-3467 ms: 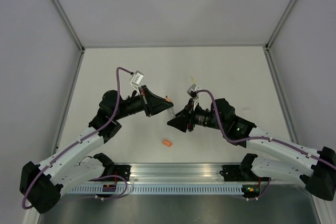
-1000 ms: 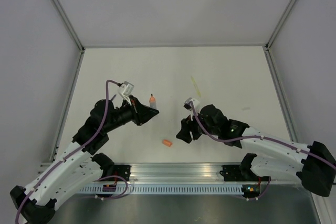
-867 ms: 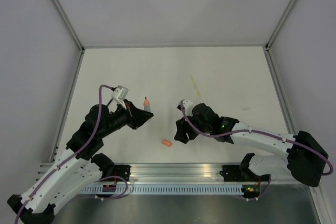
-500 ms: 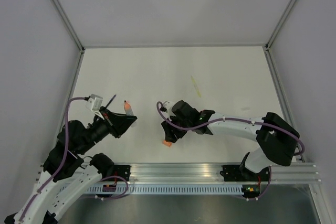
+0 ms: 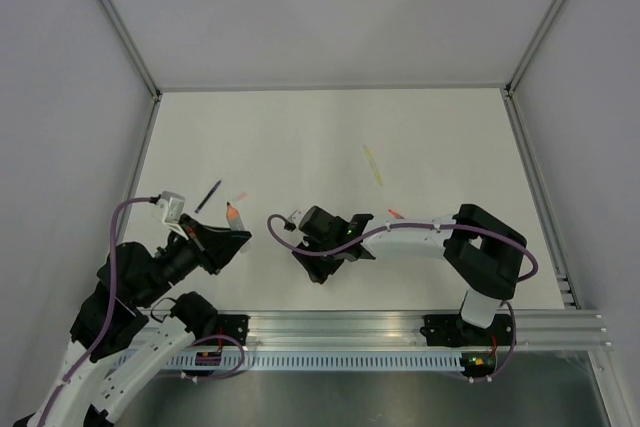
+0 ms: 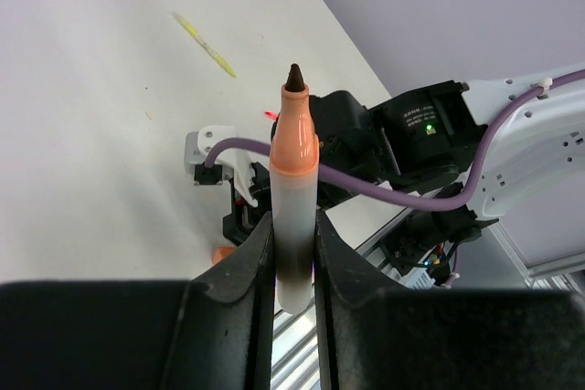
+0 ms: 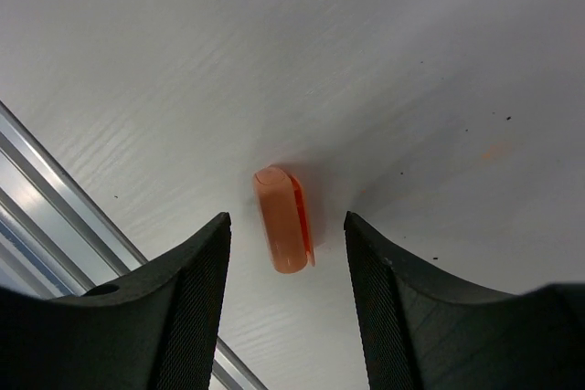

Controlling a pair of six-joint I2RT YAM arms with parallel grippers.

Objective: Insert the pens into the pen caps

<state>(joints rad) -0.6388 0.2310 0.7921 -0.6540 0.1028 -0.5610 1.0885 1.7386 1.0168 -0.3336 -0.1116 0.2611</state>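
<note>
Top view: the left claw (image 5: 228, 237), at the table's (image 5: 300, 137) eight o'clock, pinches an orange-tipped pen (image 5: 232, 215). A black pen (image 5: 208, 196) lies at its eleven o'clock.
Left wrist: the pinched pen stands upright.
Right wrist: the right claw (image 7: 285, 223), spread, straddles the orange cap (image 7: 282, 218) without touching it.

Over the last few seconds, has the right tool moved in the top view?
Yes. The right tool has swung left and nearer the front rail, away from the yellow pen, and now straddles the orange cap.

At least four pens (image 5: 208, 196) (image 5: 372, 164) (image 6: 294, 198) (black, yellow, whitish, red) and one orange cap (image 7: 281, 218).
</note>
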